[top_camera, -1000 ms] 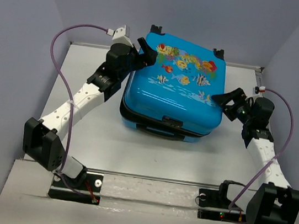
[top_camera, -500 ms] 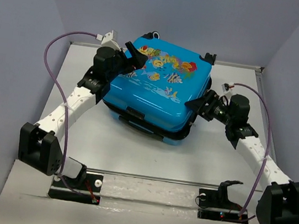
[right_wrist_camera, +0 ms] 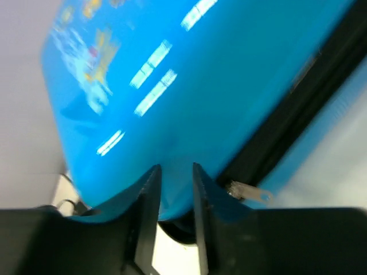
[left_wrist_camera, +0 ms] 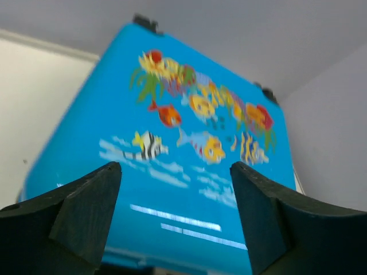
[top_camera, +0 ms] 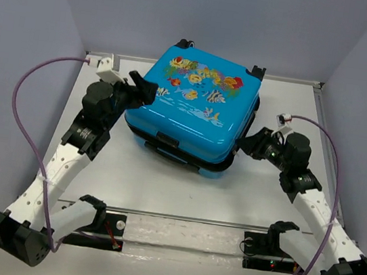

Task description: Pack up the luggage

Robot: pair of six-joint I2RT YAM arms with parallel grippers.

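Lying closed on the table [top_camera: 163, 186], the luggage [top_camera: 190, 111] sits between both tools, fish print up. The left gripper [left_wrist_camera: 175, 172] gapes wide, shell just ahead of its fingers. The right gripper [right_wrist_camera: 174, 172], fingers nearly together, meets the shell's edge; whether it pinches anything is unclear. A zipper pull [right_wrist_camera: 249, 192] hangs just beside it.

in the left wrist view the luggage [left_wrist_camera: 189, 143] print is blurred and its lower edge is covered by the left tool [left_wrist_camera: 175, 172] fingers [left_wrist_camera: 86, 212]. in the right wrist view the shell is smeared and cropped; whether it is gripped by the right tool [right_wrist_camera: 176, 169] cannot be determined.
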